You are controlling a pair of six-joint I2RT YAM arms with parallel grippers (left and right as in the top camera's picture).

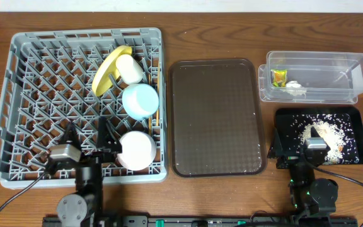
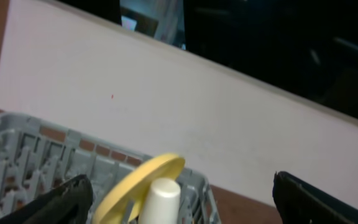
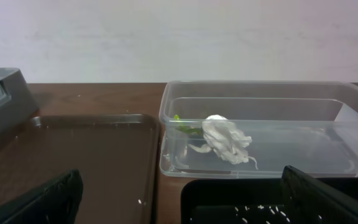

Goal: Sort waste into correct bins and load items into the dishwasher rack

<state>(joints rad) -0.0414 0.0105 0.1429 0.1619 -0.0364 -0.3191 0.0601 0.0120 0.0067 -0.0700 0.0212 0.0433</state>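
Rice scraps (image 1: pixel 329 131) lie in the black tray (image 1: pixel 353 115) at near right, under the right gripper (image 3: pixel 185 196), jaws apart and empty; wrapper (image 1: pixel 278 77) and tissue (image 1: pixel 295 87) sit in the clear tub (image 1: pixel 351 68) beyond; left gripper (image 1: pixel 89 133), likewise spread and empty, hovers over the rack (image 1: pixel 24 94), white bowl (image 1: pixel 136 150) just right of it; plate (image 1: pixel 106 72), cup (image 1: pixel 130 68) and blue dish (image 1: pixel 139 101) stand farther in.

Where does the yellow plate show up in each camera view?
Overhead: yellow plate stands on edge in the grey rack's upper middle, beside the white cup.
Left wrist: bottom centre, behind the cup.
Right wrist: not in it.
Shared landmark: the grey rack, visible in all three views.
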